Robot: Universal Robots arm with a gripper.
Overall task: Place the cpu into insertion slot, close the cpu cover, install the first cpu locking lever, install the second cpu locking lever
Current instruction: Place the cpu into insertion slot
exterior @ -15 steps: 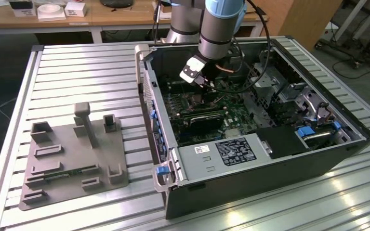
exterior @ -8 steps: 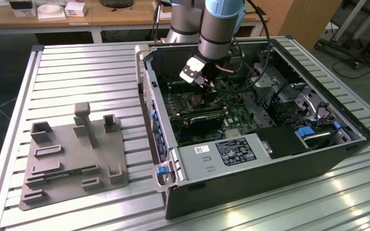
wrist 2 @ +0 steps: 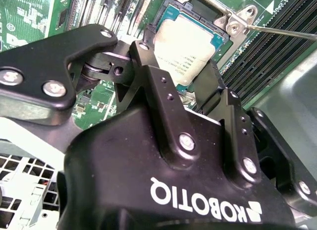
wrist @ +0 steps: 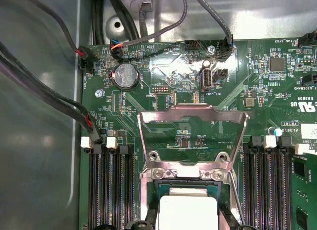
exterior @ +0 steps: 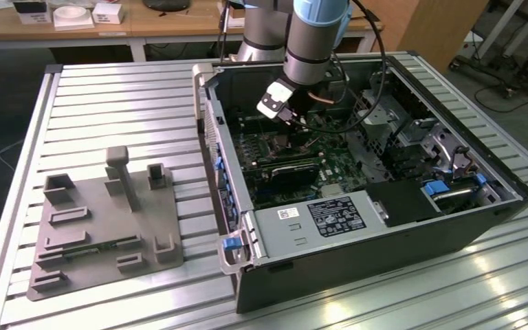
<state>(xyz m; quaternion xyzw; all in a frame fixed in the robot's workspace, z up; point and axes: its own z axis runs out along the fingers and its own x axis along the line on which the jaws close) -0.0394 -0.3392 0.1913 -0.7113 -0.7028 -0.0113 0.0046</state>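
My gripper (exterior: 291, 122) reaches down into the open computer case (exterior: 356, 165) over the green motherboard. In both wrist views the cpu (wrist 2: 185, 36) (wrist: 188, 210), a small square chip with a silvery top, lies between my two black fingers (wrist 2: 148, 66). The gripper (wrist 2: 179, 59) is shut on the cpu's two sides. The cpu sits in or just above the insertion slot (wrist: 163, 184). The cpu cover (wrist: 193, 118), a thin silvery frame, stands swung up and open beyond the slot. A thin wire locking lever (wrist 2: 280, 31) sticks out beside the slot, unlatched.
Long memory slots (wrist: 111, 190) flank the slot on both sides. Black cables (wrist: 44, 91) run along the case wall. A coin battery (wrist: 126, 75) sits on the board. A grey fixture plate (exterior: 99, 220) lies on the slatted table at the exterior view's left.
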